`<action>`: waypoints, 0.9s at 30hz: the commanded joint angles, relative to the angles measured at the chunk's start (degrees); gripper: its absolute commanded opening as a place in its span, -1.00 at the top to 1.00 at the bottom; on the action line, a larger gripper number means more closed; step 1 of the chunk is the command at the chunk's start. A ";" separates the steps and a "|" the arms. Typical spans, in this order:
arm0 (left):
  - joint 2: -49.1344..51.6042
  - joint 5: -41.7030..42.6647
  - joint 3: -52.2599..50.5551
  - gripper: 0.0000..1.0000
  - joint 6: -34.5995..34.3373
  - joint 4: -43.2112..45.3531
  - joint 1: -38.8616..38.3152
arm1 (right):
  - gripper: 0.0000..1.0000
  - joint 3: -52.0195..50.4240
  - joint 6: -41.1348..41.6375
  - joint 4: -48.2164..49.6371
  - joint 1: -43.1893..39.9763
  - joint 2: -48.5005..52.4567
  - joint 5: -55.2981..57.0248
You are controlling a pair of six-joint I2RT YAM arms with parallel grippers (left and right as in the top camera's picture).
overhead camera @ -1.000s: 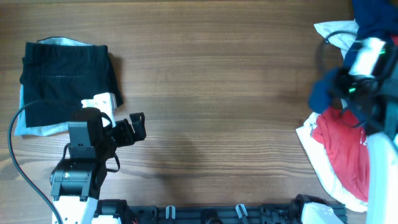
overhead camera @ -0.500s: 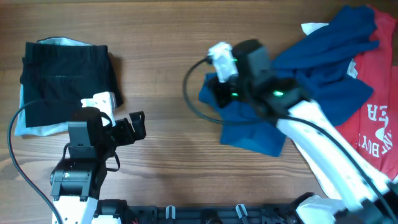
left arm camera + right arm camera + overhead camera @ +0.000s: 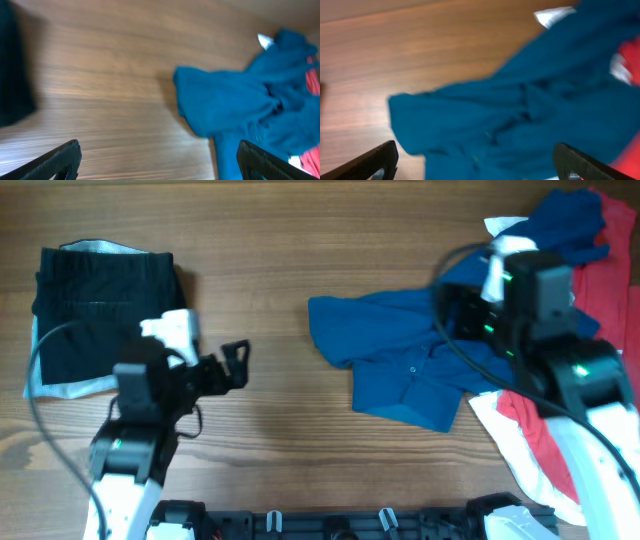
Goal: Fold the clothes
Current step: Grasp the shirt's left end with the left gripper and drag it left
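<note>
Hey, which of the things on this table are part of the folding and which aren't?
Part of the job: dark blue shirt, red garment, white garment, folded black garment.
Just there: wooden table.

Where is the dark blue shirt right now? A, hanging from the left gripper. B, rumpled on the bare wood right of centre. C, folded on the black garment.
B: the dark blue shirt lies rumpled on the table, well apart from the black garment and the left gripper.
</note>
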 commanded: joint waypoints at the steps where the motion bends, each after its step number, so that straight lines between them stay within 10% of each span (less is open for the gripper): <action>1: 10.05 2.51 0.81 -1.00 -3.74 5.81 -7.13 | -0.99 0.66 0.79 -4.15 -4.13 -2.21 1.27; 13: 48.81 2.95 0.81 -0.72 -14.88 46.77 -20.96 | -1.00 0.66 0.76 -9.53 -6.36 -3.26 1.25; 20: 56.81 1.40 0.83 -0.55 -15.65 53.90 -21.57 | -0.99 0.66 0.76 -9.90 -6.36 -3.26 1.27; 27: 57.00 1.22 0.83 0.74 -15.65 56.87 -21.57 | -0.99 0.66 0.79 -10.40 -6.36 -3.26 1.27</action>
